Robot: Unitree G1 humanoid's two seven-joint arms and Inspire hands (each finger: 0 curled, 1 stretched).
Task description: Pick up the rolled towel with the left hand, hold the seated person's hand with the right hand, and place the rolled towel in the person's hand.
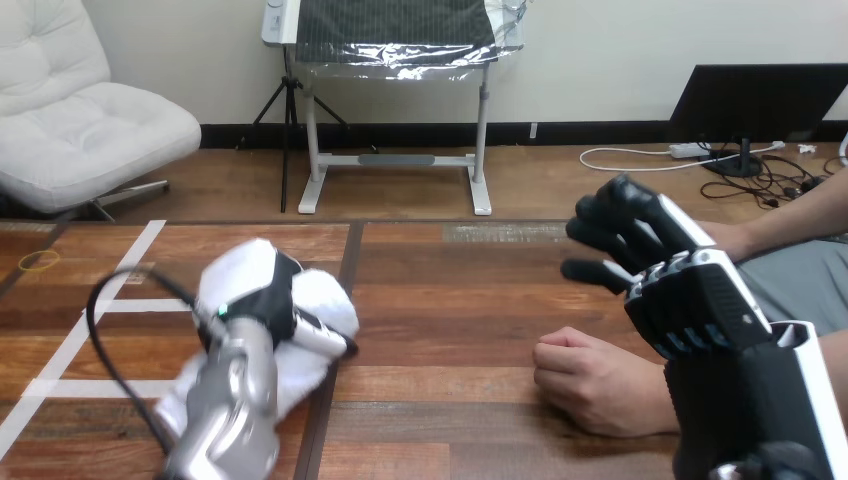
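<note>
The white rolled towel (318, 292) lies on the left half of the wooden table (450, 300). My left hand (268, 300) sits on top of it with its fingers curled over the roll. The person's hand (590, 385) rests on the table at the lower right as a loose fist, knuckles toward the towel. My right hand (680, 285) hovers high above the table, nearer the camera than that fist, apart from it, with relaxed fingers pointing left and nothing in them.
The person's other forearm (790, 215) comes in from the right edge behind my right hand. White tape lines (100, 305) cross the table's left part, and a small yellow ring (40, 261) lies at the far left.
</note>
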